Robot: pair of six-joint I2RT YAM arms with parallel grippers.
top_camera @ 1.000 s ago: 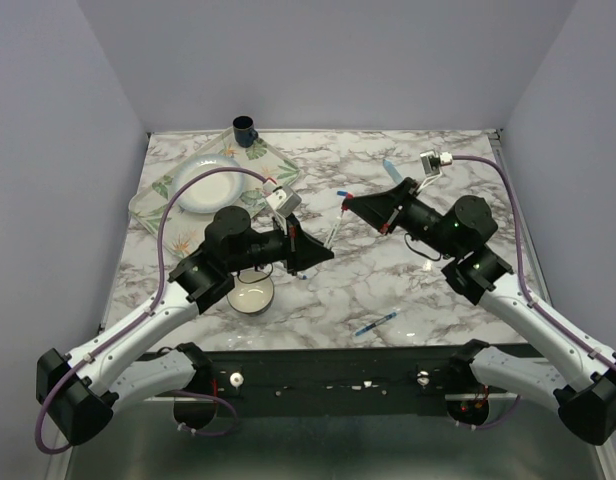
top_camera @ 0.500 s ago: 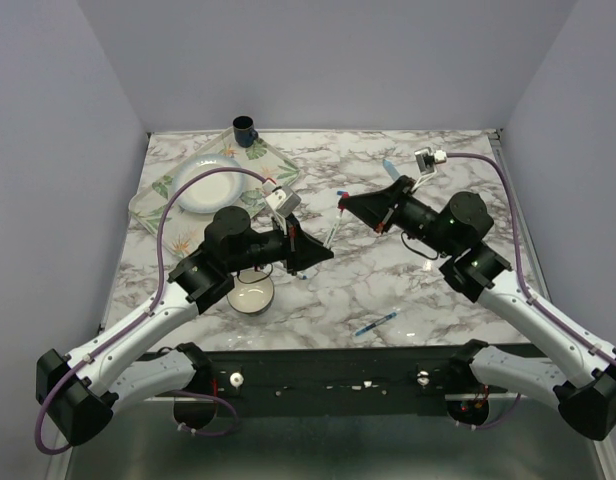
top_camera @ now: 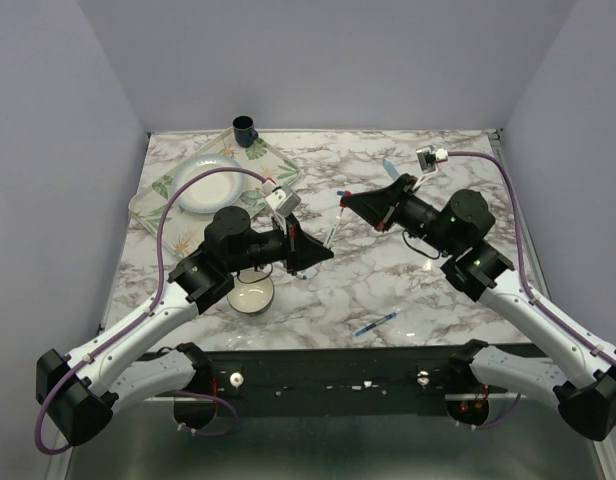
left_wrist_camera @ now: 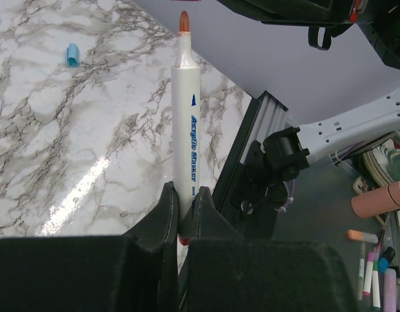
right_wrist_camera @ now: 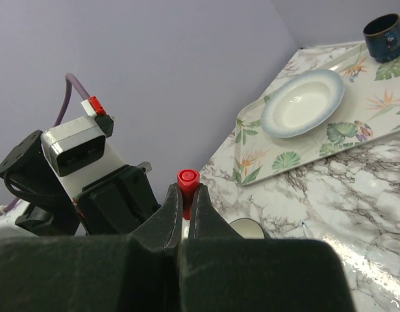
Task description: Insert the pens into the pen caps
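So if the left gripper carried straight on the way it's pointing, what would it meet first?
Probably nothing close: it points nearly level to the right, below the red cap held in the shut right gripper, with the white marker standing up across that way. Depth is unclear, so the tip could miss the cap's mouth.

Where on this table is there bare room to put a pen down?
Bare table lies between the small bowl and the blue pen, and along the far edge between the tray and the light blue pen. The left side is crowded.
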